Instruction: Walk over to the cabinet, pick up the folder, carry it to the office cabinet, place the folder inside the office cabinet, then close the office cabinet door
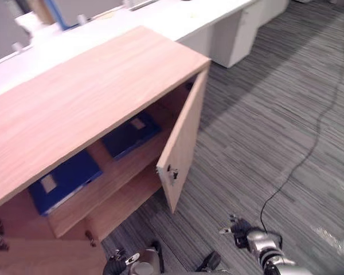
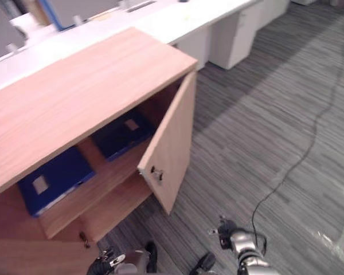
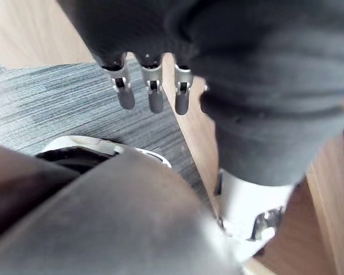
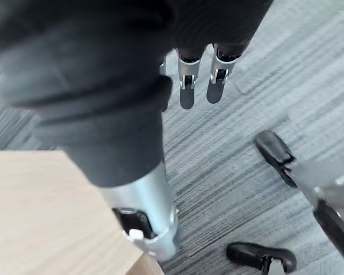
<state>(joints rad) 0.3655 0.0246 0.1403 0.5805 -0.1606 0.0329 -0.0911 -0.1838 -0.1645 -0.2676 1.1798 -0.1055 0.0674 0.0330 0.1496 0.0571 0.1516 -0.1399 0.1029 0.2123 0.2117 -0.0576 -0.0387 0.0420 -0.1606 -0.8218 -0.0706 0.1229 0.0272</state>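
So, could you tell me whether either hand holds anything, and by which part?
Nothing is held: the left hand and right hand are open; two blue folders lie in the cabinet.

The arms (image 1: 295, 269) are silver-grey and rounded. A dark ribbed cover (image 4: 92, 74) wraps each wrist. The left hand (image 3: 155, 96) and right hand (image 4: 187, 86) have silver fingers with dark tips.

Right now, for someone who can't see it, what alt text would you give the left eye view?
A wooden cabinet stands with a door open, showing two blue folders lying on its shelf. The left hand and the right hand hang open and empty over striped grey carpet.
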